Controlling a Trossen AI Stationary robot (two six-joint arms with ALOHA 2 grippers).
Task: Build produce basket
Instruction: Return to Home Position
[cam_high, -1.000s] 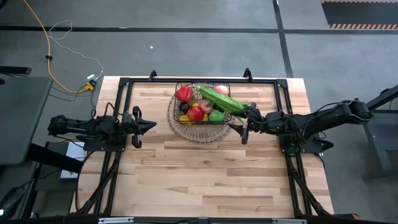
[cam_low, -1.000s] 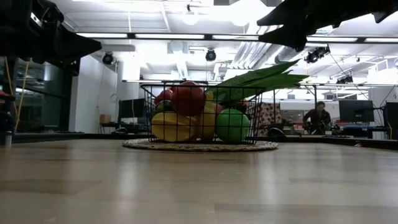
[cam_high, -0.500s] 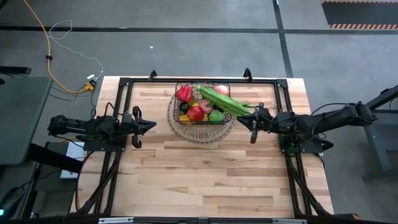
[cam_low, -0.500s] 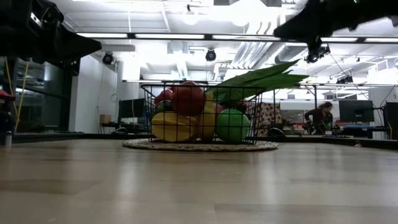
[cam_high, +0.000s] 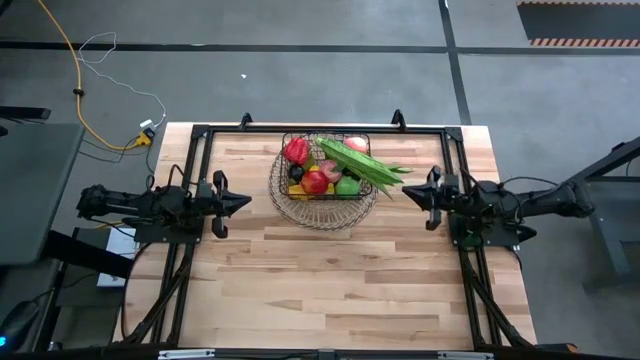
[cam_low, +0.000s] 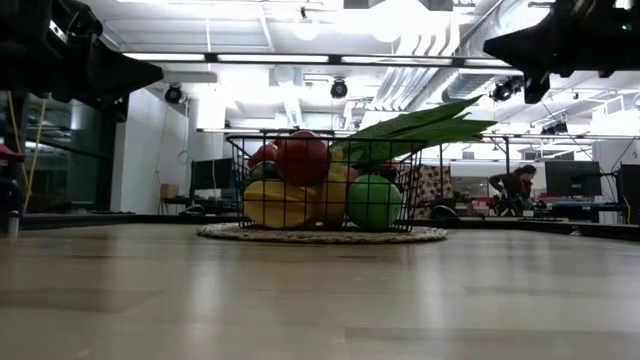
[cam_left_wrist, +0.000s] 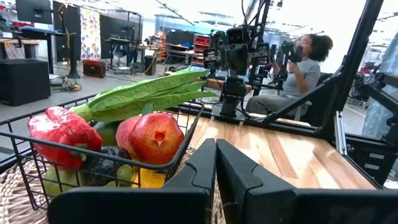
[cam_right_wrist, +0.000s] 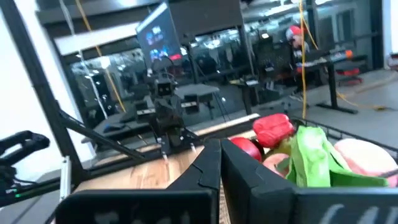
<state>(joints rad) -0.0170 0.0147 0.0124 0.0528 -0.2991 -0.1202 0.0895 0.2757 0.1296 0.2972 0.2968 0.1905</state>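
1. High view: the basket (cam_high: 318, 213) sat at the far middle of the table (cam_high: 330, 290), full of produce (cam_high: 316, 181), directly between the two arms. The left gripper (cam_high: 243, 203) hung off its left side, fingers drawn together. The right gripper (cam_high: 407, 190) hung off its right side, likewise drawn together and holding nothing. The green husk (cam_high: 360, 162) lay slantwise across the load, its tip overhanging the rim toward the right gripper: near it, but apart. So the right arm was the nearer one. Bare boards lay on the near side, and dark frame rails (cam_high: 462, 160) ran along the table's edges.

2. Low view: the husk (cam_low: 420, 125) jutted up and out past the basket wall (cam_low: 238, 160). The right gripper (cam_low: 492, 45) rode above the husk tip and beyond it, with a clear gap. The left gripper (cam_low: 155, 70) was high too, well clear of the rim.

3. Left wrist view: the fingers (cam_left_wrist: 199, 168) were pressed together and empty. Ahead were the pomegranate (cam_left_wrist: 152, 138) and red pepper (cam_left_wrist: 62, 127) behind the wire, and a seated person (cam_left_wrist: 305, 56) beyond the table.

4. Right wrist view: the fingers (cam_right_wrist: 239, 168) were together and empty, with the husk (cam_right_wrist: 311, 162) and red pepper (cam_right_wrist: 272, 127) just ahead. Judged: pulling straight back should clear the husk, with nothing behind to snag.
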